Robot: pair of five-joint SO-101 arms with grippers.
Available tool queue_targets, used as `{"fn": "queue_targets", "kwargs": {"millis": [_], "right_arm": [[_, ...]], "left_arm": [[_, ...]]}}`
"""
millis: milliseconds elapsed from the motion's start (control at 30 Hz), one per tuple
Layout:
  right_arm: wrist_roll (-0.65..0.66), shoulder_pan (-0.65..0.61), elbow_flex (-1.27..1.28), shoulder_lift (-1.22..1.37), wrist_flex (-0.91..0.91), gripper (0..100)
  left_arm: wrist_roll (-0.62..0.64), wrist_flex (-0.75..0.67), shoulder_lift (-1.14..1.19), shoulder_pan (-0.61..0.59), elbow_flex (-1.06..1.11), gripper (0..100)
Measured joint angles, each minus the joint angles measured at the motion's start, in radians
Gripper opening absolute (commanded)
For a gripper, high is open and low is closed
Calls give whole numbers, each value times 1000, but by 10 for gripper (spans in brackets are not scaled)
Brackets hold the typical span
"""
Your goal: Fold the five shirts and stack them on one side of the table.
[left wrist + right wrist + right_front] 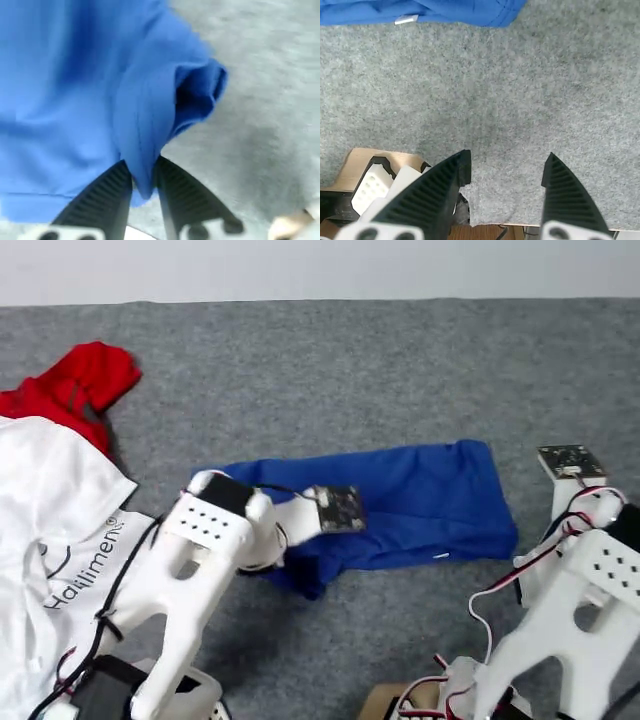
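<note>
A blue shirt lies partly folded across the middle of the grey mat. My left gripper is shut on a bunched fold of the blue shirt at its near-left corner; in the high view that arm leans over the shirt's left end. My right gripper stands open over bare mat, a short way from the blue shirt's edge; its arm is at the right. A white shirt with print lies at the left, a red shirt crumpled behind it.
The grey mat covers the table, with bare room behind and to the right of the blue shirt. The mat's near edge and a wooden table edge lie close under the right arm's base.
</note>
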Motion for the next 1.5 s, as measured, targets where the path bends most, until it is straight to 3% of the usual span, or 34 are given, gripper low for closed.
{"fn": "queue_targets", "kwargs": {"millis": [333, 700, 867, 1167, 1300, 1500], "right_arm": [[0, 0, 0, 0, 0, 245], [0, 0, 0, 0, 0, 245], [0, 0, 2, 0, 0, 245], [0, 0, 78, 0, 0, 245], [0, 0, 95, 0, 0, 245], [0, 0, 95, 0, 0, 245]], "left_arm": [[0, -69, 285, -138, -230, 2], [0, -69, 575, -149, -473, 31], [0, -75, 594, -149, -483, 144], [2, -78, 600, -218, -606, 148], [2, -150, 600, -242, -634, 148], [68, -169, 600, -245, -640, 145]]}}
